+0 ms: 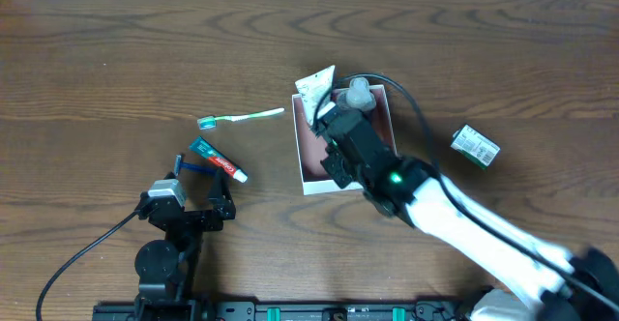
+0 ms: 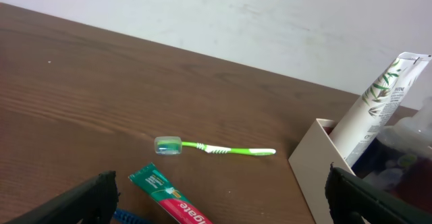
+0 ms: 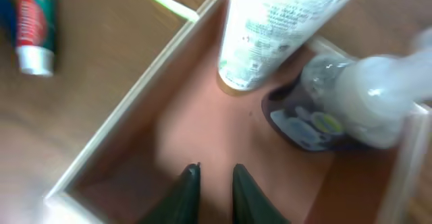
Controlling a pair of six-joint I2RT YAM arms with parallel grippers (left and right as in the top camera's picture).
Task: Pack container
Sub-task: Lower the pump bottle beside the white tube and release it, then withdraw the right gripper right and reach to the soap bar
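The container [image 1: 308, 161] sits mid-tabletop, already holding a white tube [image 3: 270, 28] and a bottle [image 3: 337, 109]. The right pincer [image 3: 210, 183] hangs above it, fingers nearly closed on nothing; the left pincer [image 2: 216, 204] waits open. Lift straight up, avoiding the tube.

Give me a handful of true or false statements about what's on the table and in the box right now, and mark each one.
1. The green toothbrush lies on the table outside the box. True.
2. The toothpaste tube is inside the box. False: it lies on the table left of the box, near the left claw.
3. A white tube is in the box, propped against a corner. True.
4. The right claw is gripping the white tube. False: its fingers are nearly together over the bare box floor, holding nothing.
5. The small green and white packet sits on the table to the right of the box. True.
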